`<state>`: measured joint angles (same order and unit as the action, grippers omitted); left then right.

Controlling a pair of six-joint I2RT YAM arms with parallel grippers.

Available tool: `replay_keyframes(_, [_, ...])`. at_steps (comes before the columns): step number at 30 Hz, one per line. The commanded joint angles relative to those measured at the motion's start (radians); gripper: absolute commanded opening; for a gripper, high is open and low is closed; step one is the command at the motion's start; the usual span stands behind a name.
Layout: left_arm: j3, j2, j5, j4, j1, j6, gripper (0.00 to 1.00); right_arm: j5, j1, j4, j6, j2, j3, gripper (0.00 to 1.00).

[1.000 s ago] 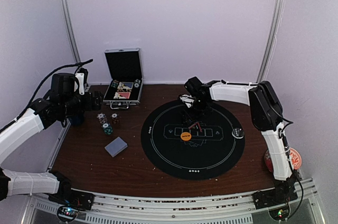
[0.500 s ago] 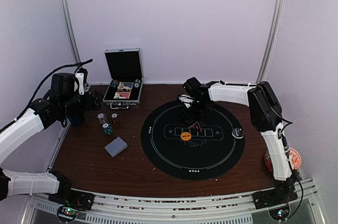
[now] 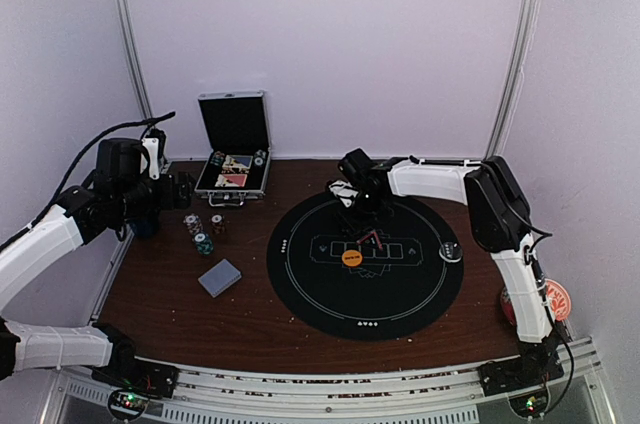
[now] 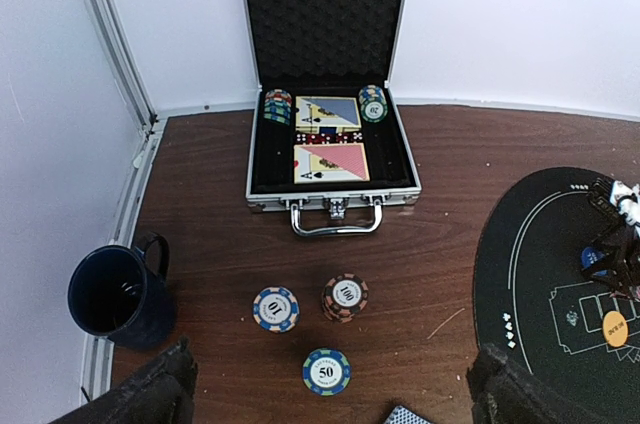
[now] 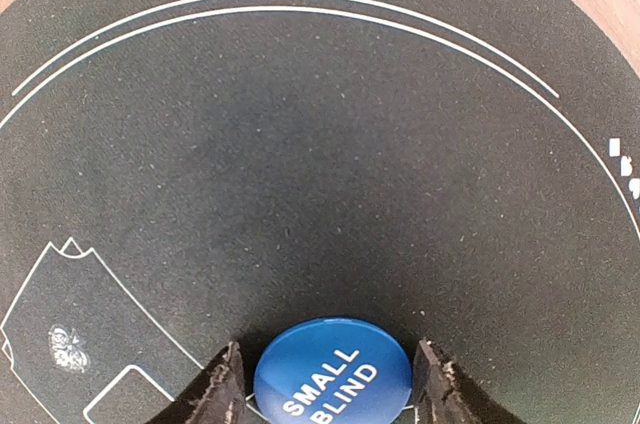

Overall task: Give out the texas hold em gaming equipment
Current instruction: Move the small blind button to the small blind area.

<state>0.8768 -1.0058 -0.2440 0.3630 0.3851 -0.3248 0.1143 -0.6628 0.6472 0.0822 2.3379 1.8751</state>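
**Item: blue button disc** (image 5: 333, 376). Round, flat and glossy, with "SMALL BLIND" in white capitals. It lies face up on the far part of the black mat (image 5: 300, 144). Being round it has no long axis; in the right wrist view the lettering slants up to the right. The frame edge cuts off its lower rim, and in the top view the tool above it hides it.

**Right tool** (image 5: 328, 347). Its two dark, rough-edged fingers (image 5: 225, 389) flank the disc closely, one on each side. Whether they already pinch it cannot be told.

**Black mat.** Circular and finely speckled like felt, printed with white double rings and card outlines.

**Orange button disc** (image 3: 351, 257). Flat, near the mat's centre; its lettering is too small to read.

**Chip stacks.** These stand on the brown wood-grain worktop (image 4: 450, 234), left of the mat:
- one marked 10 (image 4: 275, 308)
- one marked 100 (image 4: 345, 297)
- one marked 50 (image 4: 327, 371)

**Deck of cards** (image 3: 220, 277). Grey-blue backs, lying nearer than the chips and skewed to the worktop edge.

**Aluminium case** (image 4: 332, 201). Open, its lid upright and lined with black foam. It holds two card packs and more chips.

**Dark blue mug** (image 4: 115, 294). Stands by the left wall.

**Left tool** (image 4: 332, 384). Fingers spread wide, holding nothing, above the chips.

**Red patterned cup and saucer** (image 3: 555, 299). Mostly hidden behind the right arm.
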Motion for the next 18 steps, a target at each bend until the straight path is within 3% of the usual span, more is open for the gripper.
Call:
replay_keyframes(1, [-0.004, 0.016, -0.002, -0.045, -0.009, -0.003, 0.98, 0.033, -0.027, 0.055, 0.022, 0.059, -0.013, 0.58])
replay_keyframes(10, [-0.004, 0.017, -0.004, -0.045, -0.010, -0.003, 0.98, 0.060, -0.043, 0.070, 0.052, 0.037, -0.019, 0.46])
replay_keyframes(18, [-0.004, 0.018, -0.008, -0.045, -0.009, -0.002, 0.98, 0.087, -0.092, 0.051, 0.101, -0.014, -0.053, 0.49])
